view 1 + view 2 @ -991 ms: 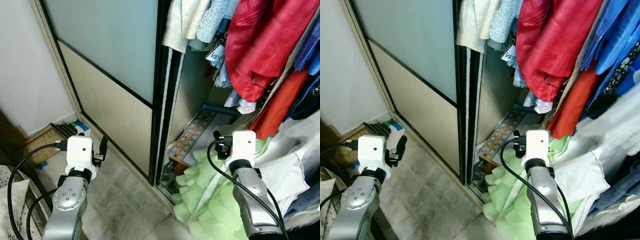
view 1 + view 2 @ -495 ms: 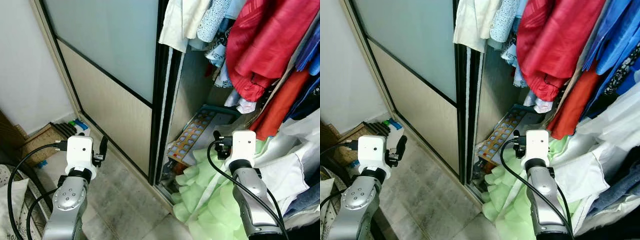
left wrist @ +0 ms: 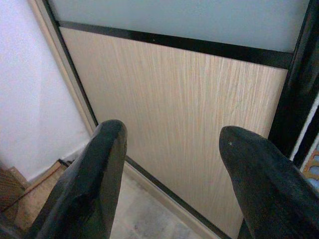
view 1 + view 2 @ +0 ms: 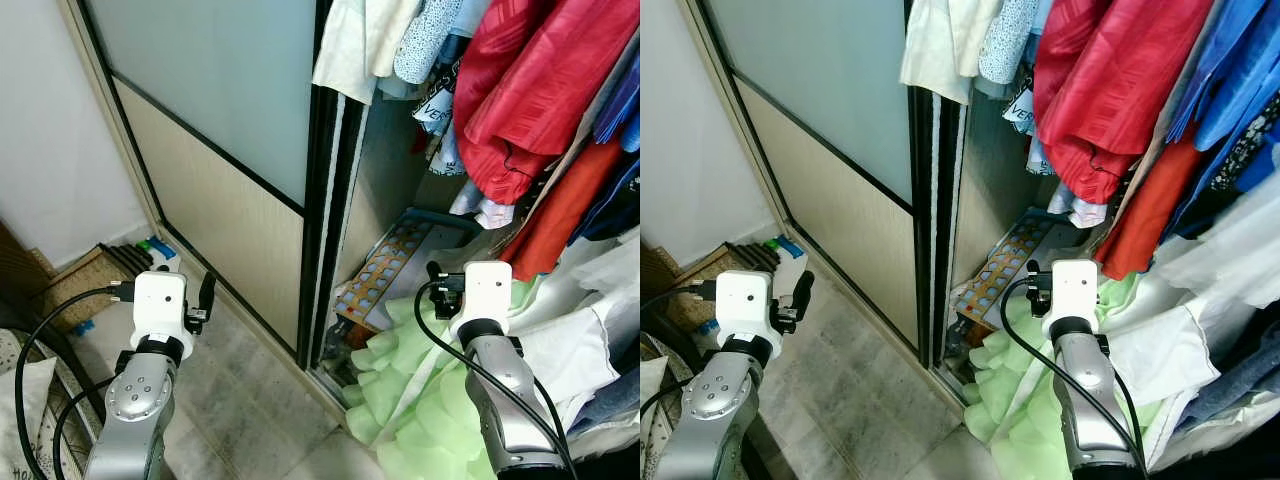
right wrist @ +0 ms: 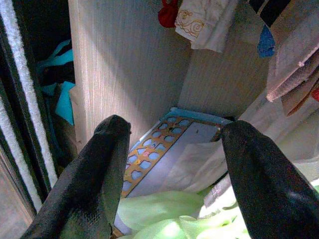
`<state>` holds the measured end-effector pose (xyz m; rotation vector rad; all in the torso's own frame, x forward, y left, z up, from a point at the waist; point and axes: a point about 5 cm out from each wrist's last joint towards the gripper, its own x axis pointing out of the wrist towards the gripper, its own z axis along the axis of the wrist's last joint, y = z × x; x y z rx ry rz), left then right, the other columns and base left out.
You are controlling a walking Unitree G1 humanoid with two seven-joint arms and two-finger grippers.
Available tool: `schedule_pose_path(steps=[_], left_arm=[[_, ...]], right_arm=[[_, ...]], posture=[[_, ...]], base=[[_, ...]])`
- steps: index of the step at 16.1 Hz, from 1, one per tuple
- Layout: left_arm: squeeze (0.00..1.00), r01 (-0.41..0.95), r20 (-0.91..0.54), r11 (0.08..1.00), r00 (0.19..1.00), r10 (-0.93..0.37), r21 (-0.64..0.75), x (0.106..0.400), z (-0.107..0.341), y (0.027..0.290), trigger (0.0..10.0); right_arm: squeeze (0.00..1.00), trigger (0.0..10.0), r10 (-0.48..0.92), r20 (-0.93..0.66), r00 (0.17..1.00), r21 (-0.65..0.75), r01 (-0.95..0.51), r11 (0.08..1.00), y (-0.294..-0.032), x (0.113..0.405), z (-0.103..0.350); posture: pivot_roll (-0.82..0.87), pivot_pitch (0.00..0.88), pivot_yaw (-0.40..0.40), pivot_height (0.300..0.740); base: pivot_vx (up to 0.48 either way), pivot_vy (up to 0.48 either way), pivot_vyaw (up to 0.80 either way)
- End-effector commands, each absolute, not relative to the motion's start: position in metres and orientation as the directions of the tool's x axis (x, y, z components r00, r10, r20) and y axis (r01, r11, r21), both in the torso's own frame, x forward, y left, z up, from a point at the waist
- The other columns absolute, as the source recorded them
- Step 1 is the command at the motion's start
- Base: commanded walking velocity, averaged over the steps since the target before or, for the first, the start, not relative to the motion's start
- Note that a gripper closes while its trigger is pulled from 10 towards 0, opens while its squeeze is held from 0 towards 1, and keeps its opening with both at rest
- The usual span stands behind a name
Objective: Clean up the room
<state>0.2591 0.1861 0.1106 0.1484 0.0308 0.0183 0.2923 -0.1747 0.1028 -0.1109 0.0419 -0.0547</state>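
Seen from the head, looking down at an open wardrobe. At far left, a woven basket point(image 4: 75, 290) on the floor by the white wall, with small bottles point(image 4: 158, 250) just beside it, probably parked there out of the walkway. Next, the left gripper point(image 3: 169, 164) raised at waist height over the grey floor point(image 4: 250, 400), forearm about level, wrist camera facing the sliding door point(image 4: 215, 130); jaws apart with nothing between them, aimed at the door's pale wood lower panel. Likely held up in a ready pose rather than reaching.

In the middle, the door's black edge and track, slid aside to leave the wardrobe's right half open. Inside on the wardrobe floor, a patterned board with cut-out shapes point(image 4: 395, 265) leaning low against the inner wall, apparently stowed there.

Further right, a light green garment point(image 4: 410, 390) spilling out of the wardrobe bottom over the threshold onto the floor: by judgement the thing to tidy, since it lies loose rather than hung. Right gripper point(image 5: 174, 164) raised directly above that green heap, forearm about level in a mirror of the left, jaws apart and empty, pointed into the wardrobe toward the board. Above and at far right, red clothing point(image 4: 540, 90) hanging from a rail, with blue, white and patterned pieces crowded alongside, and a white garment point(image 4: 570, 350) slumped low beside the green one.
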Motion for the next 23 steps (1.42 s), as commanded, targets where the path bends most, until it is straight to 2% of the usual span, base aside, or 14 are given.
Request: schedule_pose_path(steps=[1, 13, 14, 15, 21, 23], left_arm=[[0.0, -0.01, -0.025, 0.989, 1.0, 0.013, 0.15, 0.26, 0.113, 0.185, 10.0], [0.0, -0.01, -0.025, 0.989, 1.0, 0.013, 0.15, 0.26, 0.113, 0.185, 10.0], [0.0, -0.008, -0.029, 0.989, 1.0, 0.012, 0.146, 0.259, 0.112, 0.185, 10.0], [0.0, -0.037, 0.004, 0.988, 0.999, 0.037, 0.147, 0.241, 0.115, 0.201, 10.0], [0.0, -0.093, -0.014, 0.991, 0.995, 0.095, 0.096, 0.224, 0.108, 0.205, 10.0], [0.0, -0.076, -0.019, 0.988, 0.997, 0.079, 0.131, 0.222, 0.107, 0.203, 10.0]], right_arm=[[0.0, 10.0, -0.058, -0.033, 0.998, -0.11, 0.054, 0.992, -0.176, 0.292, 0.106], [0.0, 10.0, -0.058, -0.033, 0.998, -0.11, 0.054, 0.992, -0.176, 0.292, 0.106], [0.0, 10.0, -0.056, -0.053, 0.997, -0.126, 0.049, 0.991, -0.176, 0.292, 0.104], [0.0, 10.0, 0.034, 0.029, 0.999, -0.067, -0.032, 0.997, -0.171, 0.289, 0.118], [0.0, 10.0, 0.07, 0.026, 0.997, -0.071, -0.068, 0.995, -0.172, 0.283, 0.114], [0.0, 10.0, 0.064, 0.012, 0.998, -0.073, -0.063, 0.995, -0.173, 0.28, 0.112]], posture=[[-0.09, 0.07, -0.053, 0.74], [-0.09, 0.07, -0.053, 0.74], [0.0, 0.0, 0.0, 0.74], [-0.07, 0.027, -0.064, 0.74], [-0.05, 0.0, -0.094, 0.74], [-0.05, 0.0, -0.098, 0.74]], base=[[0.0, 0.0, 0.0], [0.0, 0.0, 0.0], [0.0, 0.0, 0.0], [0.0, 0.0, 0.0], [0.0, 0.0, 0.0], [0.0, 0.0, 0.0]])
